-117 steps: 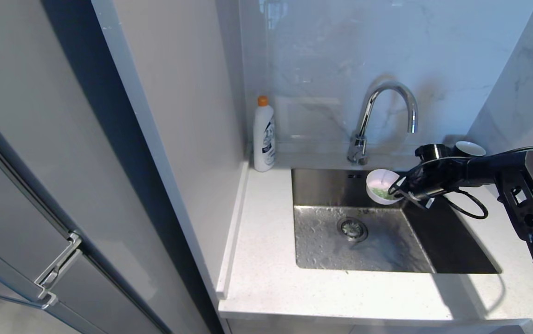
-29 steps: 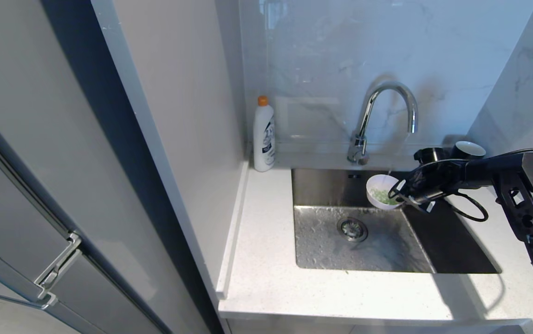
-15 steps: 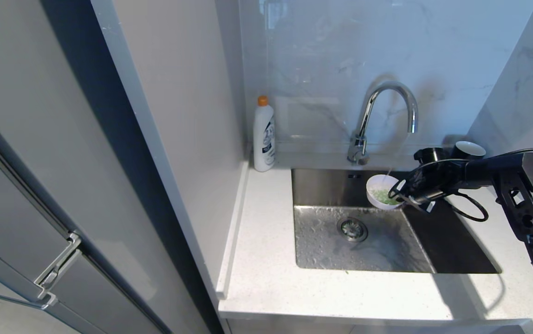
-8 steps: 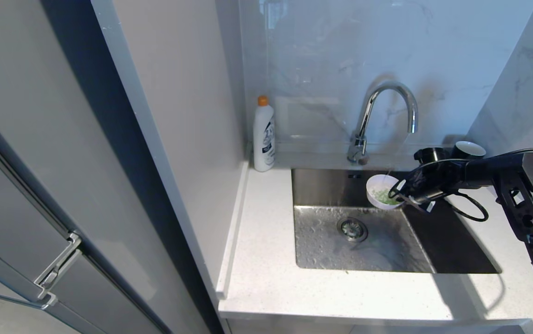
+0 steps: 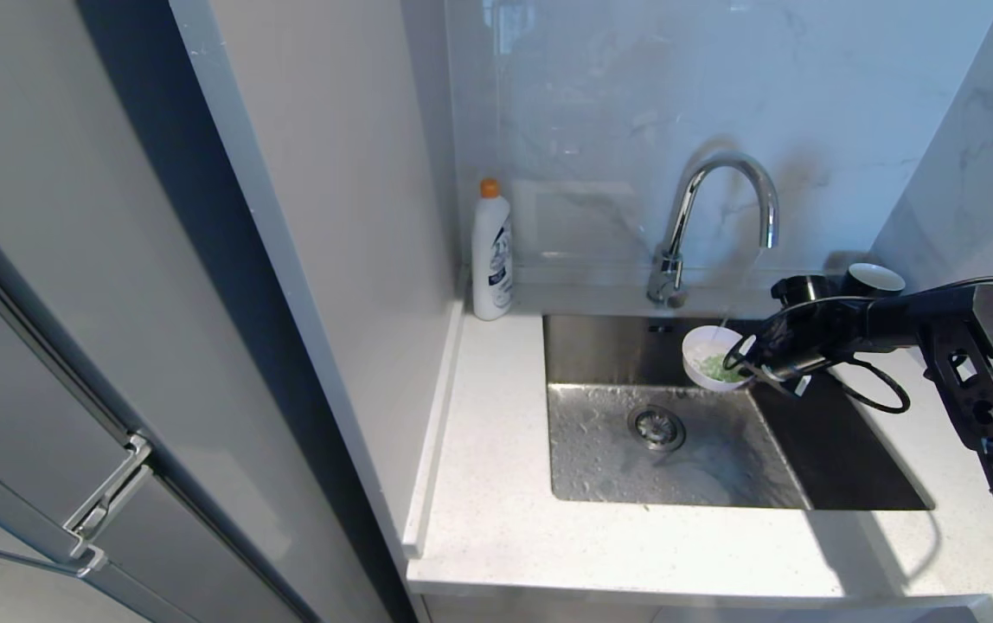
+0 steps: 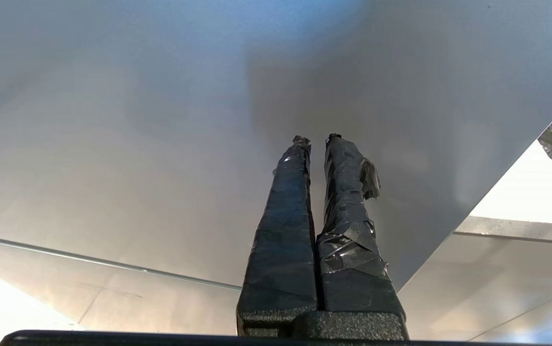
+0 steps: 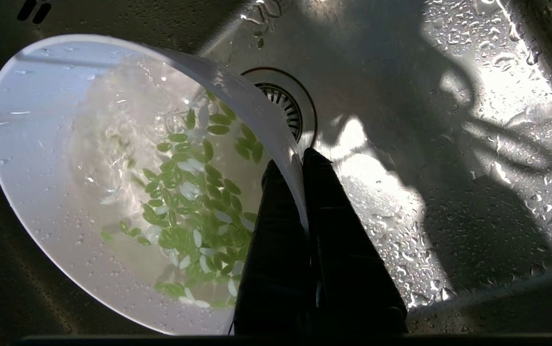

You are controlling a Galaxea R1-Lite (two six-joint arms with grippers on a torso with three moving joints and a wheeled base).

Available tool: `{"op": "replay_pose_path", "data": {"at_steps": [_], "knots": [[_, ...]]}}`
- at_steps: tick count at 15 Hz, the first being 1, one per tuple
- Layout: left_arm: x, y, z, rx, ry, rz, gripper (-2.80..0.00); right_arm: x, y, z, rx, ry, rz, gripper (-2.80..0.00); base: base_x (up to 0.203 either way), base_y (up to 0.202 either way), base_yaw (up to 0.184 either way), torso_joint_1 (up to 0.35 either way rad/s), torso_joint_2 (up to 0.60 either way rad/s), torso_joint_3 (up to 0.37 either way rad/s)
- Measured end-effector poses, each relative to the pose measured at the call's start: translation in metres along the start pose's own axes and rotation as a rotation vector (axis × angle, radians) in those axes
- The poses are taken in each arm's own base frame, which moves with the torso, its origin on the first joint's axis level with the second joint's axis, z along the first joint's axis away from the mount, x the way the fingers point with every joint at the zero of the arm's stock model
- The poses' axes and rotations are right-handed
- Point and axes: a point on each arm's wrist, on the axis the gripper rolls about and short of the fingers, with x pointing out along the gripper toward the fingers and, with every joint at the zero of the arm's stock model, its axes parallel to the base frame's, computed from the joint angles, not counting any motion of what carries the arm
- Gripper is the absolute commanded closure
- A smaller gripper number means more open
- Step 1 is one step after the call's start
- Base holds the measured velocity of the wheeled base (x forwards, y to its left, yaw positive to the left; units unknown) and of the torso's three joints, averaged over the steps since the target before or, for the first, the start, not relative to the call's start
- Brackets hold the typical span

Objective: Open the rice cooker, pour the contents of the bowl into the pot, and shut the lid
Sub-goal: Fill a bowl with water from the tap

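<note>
The bowl (image 5: 712, 358) hangs over the sink (image 5: 635, 450) under the tap (image 5: 721, 208), your right gripper (image 5: 743, 359) clamped on its near rim, so the grains (image 7: 194, 202) sit just ahead of the fingers; no cooker shows.

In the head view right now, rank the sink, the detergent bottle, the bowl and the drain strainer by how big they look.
1. Sink, by far the largest.
2. Detergent bottle.
3. Bowl, held over the sink by the right gripper.
4. Drain strainer, close to the bowl in apparent size, so this last pair is unsure.
</note>
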Motion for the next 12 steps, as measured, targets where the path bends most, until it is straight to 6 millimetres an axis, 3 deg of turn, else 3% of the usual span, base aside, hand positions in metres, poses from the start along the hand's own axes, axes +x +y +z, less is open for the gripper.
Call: {"op": "replay_pose_path", "data": {"at_steps": [12], "knots": [[0.000, 0.000, 0.000, 0.000, 0.000, 0.000, 0.00, -0.011, 0.002, 0.002, 0.012, 0.019, -0.005, 0.00, 0.000, 0.000, 0.000, 0.000, 0.00, 0.000]]}}
